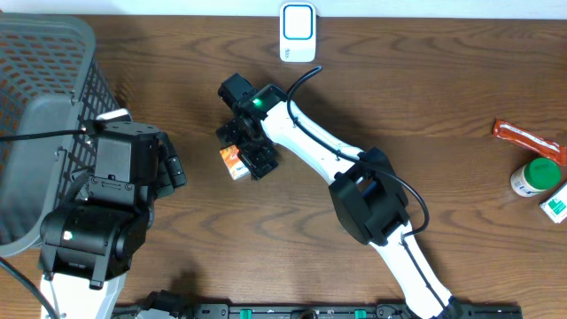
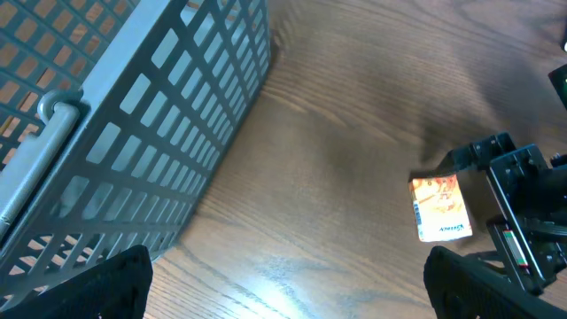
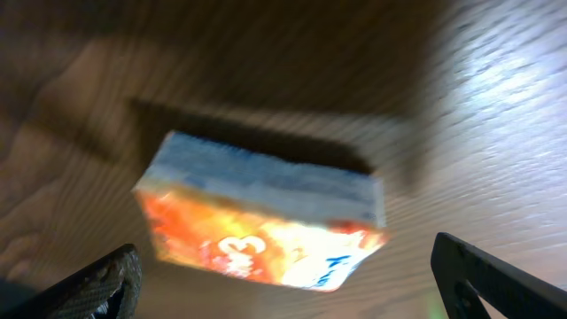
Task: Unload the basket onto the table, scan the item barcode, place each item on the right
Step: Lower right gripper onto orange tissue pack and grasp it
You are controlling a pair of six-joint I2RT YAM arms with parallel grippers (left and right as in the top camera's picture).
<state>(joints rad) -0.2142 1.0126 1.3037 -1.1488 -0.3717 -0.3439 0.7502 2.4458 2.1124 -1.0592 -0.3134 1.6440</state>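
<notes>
Orange cardboard: your carton point(image 1: 232, 161) lay on the tabletop point(image 1: 425, 106) just left of frame centre, likely light, stiff yet crushable. Your right tool point(image 1: 251, 152) stood spread over it; pinch its short ends gently.

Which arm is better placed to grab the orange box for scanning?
Right. Its open tool hangs over the orange box; the left tool, also open, sits off beside the basket.
</notes>
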